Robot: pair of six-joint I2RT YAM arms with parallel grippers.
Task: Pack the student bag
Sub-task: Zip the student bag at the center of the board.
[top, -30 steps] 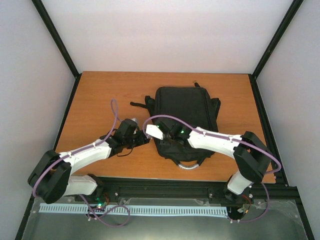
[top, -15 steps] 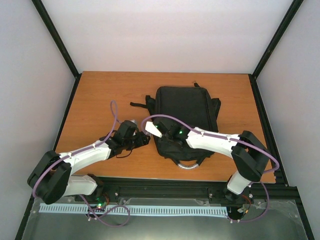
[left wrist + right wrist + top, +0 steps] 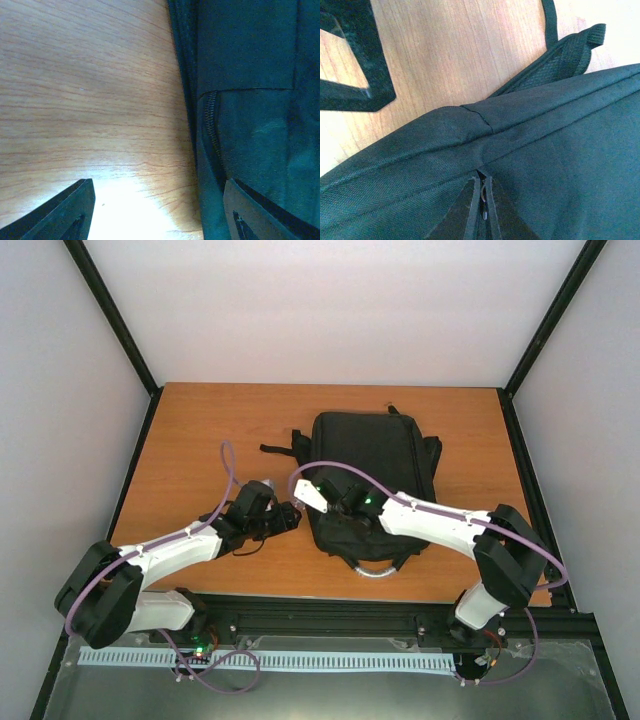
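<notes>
- The student bag [image 3: 375, 465] lies flat on the surface [image 3: 200, 430], right of centre. Its grey-silver handle loop [image 3: 375, 570] points at the near edge.
- A black strap [image 3: 570, 50] lies on the wood off the bag's left side.
- The left fingers [image 3: 288, 517] stand wide apart and hold nothing. They are low, just beside the bag's left side.
- In the left wrist view one tip is over bare wood and the other over the bag's edge, next to a zip [image 3: 212, 125].
- The right fingers [image 3: 472, 207] are pressed together, tips on the bag's fabric by its left edge.
- A small dark piece shows between those tips, and I cannot tell what it is.
- The two pairs of fingers are near each other but apart.
</notes>
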